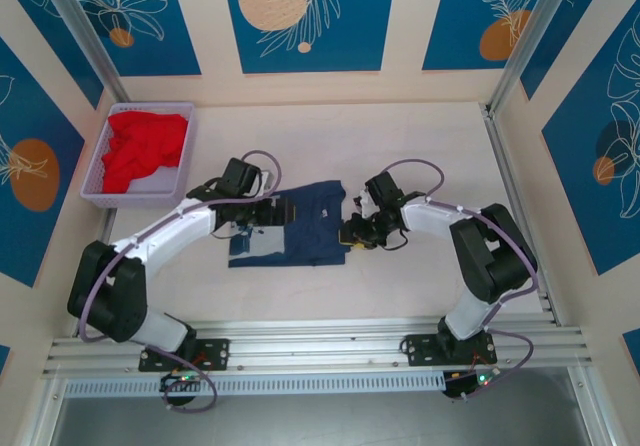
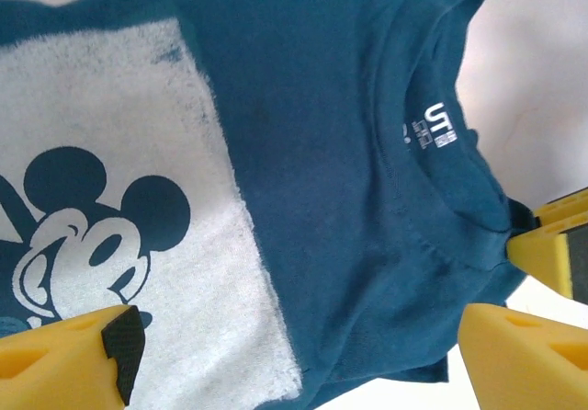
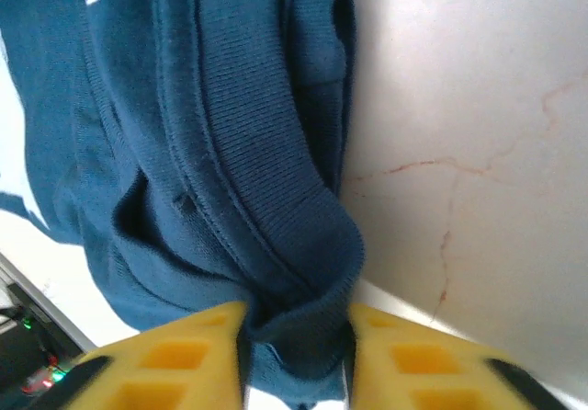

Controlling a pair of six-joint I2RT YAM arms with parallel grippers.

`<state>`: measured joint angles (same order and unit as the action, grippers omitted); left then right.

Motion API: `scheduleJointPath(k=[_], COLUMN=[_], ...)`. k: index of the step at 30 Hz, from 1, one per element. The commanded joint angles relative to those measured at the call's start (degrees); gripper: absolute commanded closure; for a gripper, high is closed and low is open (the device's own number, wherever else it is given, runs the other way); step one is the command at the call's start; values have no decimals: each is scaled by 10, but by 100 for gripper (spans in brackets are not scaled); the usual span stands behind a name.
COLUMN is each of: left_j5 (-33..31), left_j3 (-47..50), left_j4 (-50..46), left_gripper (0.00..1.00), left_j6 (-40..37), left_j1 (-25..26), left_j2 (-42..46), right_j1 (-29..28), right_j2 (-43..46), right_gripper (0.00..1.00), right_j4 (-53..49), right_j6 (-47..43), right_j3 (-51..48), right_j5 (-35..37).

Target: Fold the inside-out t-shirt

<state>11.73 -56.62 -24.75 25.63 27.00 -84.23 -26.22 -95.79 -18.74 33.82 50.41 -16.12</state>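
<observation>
The inside-out t-shirt lies partly folded in the middle of the table, navy blue. Its pale mouse print and white neck label face up under my left wrist. My left gripper hovers over the shirt's left part, open wide, its yellow fingers straddling the cloth. My right gripper is at the shirt's right edge, shut on a bunched fold of the ribbed collar. That pinch sits between its yellow fingertips. Both of its fingers show beside the collar.
A lilac basket holding a red garment stands at the back left. Bare pale tabletop surrounds the shirt. Metal rails run along the near edge and the right side.
</observation>
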Motion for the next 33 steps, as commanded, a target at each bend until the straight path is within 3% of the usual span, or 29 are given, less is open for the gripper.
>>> scheduleJointPath(k=[1,7,13,19,25,29,33], left_j5=[-12,-53,-92,-110,-131,-110,-84], left_j3=[5,0,-15,-35,-40,-39,-39], left_j4=[-9,-25,-37,-53,-64,-51,-42], left_gripper=[11,11,11,11,10,10,10], left_j6=[5,-9,-24,-36,-54,-54,-52], left_j1=[-6,-6,-6,-6,-7,-13,-14], left_j2=[-6,-26,-62,-93,-72,-88,-112], right_j1=[-9,-26,-35,-25,-36,-80,-106], right_j2=[19,65,95,43,137,164,130], right_gripper=[79,95,95,81,58,55,63], right_j4=[7,-32,-49,-73,-118,-79,-17], right_j6=[17,32,48,26,-8,22,70], right_j3=[-7,-23,-59,-53,-27,-20,-25], right_j5=[-8,7,25,58,110,101,56])
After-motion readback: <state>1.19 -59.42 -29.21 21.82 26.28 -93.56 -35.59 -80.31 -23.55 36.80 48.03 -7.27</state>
